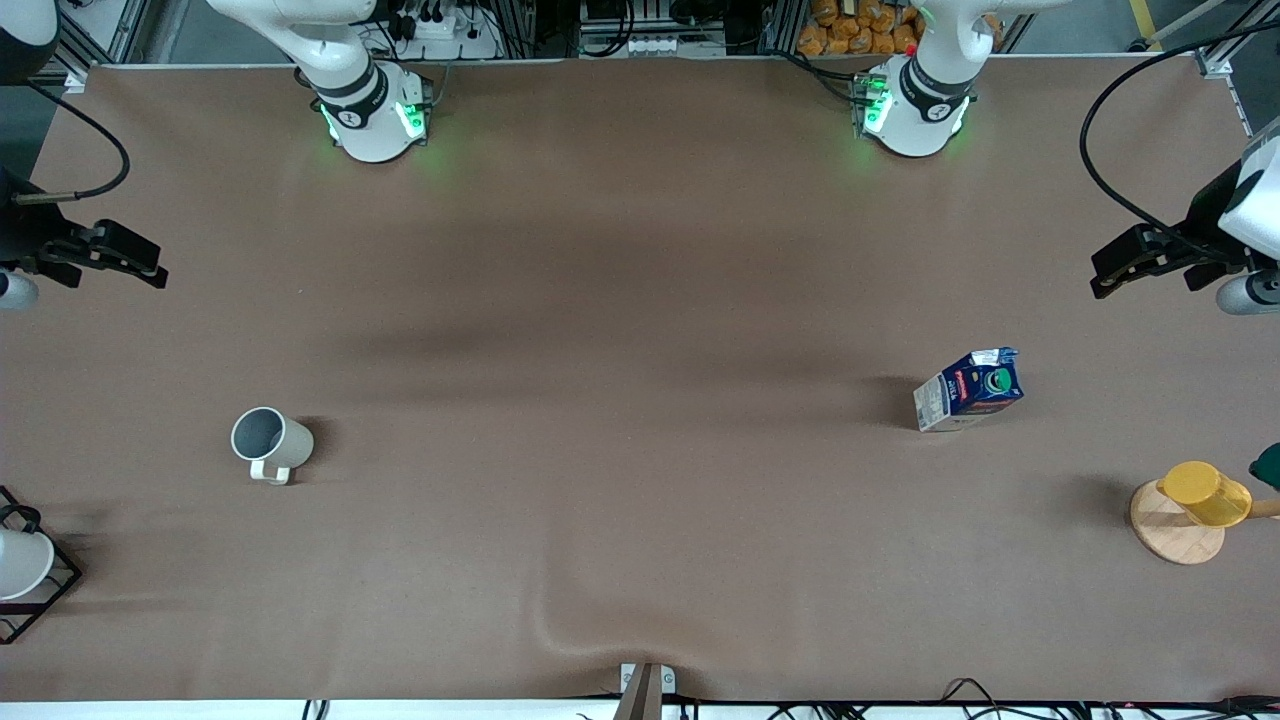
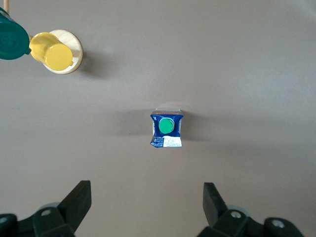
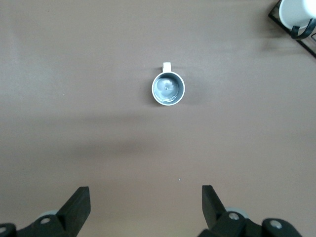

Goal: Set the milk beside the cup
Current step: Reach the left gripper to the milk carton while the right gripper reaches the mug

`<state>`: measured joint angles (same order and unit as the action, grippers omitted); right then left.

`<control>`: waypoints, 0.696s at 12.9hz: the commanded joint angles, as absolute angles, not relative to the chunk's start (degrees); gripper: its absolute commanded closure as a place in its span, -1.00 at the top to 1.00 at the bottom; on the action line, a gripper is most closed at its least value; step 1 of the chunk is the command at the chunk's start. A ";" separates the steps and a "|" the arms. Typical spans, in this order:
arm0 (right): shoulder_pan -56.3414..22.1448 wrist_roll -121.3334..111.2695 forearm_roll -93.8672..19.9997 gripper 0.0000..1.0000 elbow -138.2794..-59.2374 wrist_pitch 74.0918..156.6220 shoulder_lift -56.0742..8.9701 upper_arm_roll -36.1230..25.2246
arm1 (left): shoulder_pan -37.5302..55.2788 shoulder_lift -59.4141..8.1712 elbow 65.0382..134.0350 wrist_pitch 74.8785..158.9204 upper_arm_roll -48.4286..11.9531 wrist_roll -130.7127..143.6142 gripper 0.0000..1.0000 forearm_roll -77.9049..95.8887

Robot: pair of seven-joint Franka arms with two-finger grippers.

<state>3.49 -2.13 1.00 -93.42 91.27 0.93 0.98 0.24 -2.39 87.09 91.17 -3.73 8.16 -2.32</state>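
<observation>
The milk (image 1: 968, 390), a dark blue carton with a green cap, stands upright on the brown table toward the left arm's end. It shows from above in the left wrist view (image 2: 166, 128). The cup (image 1: 270, 443), a pale grey mug whose handle points toward the front camera, stands toward the right arm's end and shows in the right wrist view (image 3: 168, 89). My left gripper (image 1: 1105, 278) hangs open and empty high over the table top at its end; the left wrist view shows it (image 2: 147, 197). My right gripper (image 1: 150, 272) hangs open and empty over the table top at its own end, also (image 3: 146, 197).
A yellow cup (image 1: 1205, 495) hangs on a wooden mug stand at the left arm's end, with a dark green thing (image 1: 1268, 465) beside it. A white cup (image 1: 20, 565) sits in a black wire rack (image 1: 55, 595) at the right arm's end.
</observation>
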 commanded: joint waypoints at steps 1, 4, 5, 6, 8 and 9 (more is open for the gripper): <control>3.16 -3.86 2.20 1.00 -93.43 91.05 1.76 0.35 | -0.09 -2.11 87.10 90.18 -3.87 7.12 1.00 -1.05; 3.51 -4.04 1.58 1.00 -93.43 90.97 1.58 0.35 | -0.17 -2.55 87.10 90.18 -3.87 6.86 1.00 -1.23; 3.86 -4.04 1.58 1.00 -93.43 91.05 1.50 0.44 | -0.18 -3.16 87.45 90.18 -3.87 7.03 1.00 -1.14; 3.87 -4.04 1.58 1.00 -93.43 91.05 1.41 0.44 | 0.09 -3.34 88.93 90.18 -3.87 8.08 1.00 -1.14; 3.87 -4.04 1.58 1.00 -93.60 90.97 1.06 0.44 | -0.17 -3.69 92.79 93.93 -4.04 8.17 1.00 -1.49; 3.78 -4.04 1.58 1.00 -93.86 91.14 0.71 0.44 | -0.18 -3.52 95.25 96.04 -3.96 8.26 1.00 -1.49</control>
<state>3.55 -3.31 1.09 -93.59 91.23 0.93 0.31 0.23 -4.08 91.14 92.65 -3.76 8.13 -2.29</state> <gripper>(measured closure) 0.000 0.000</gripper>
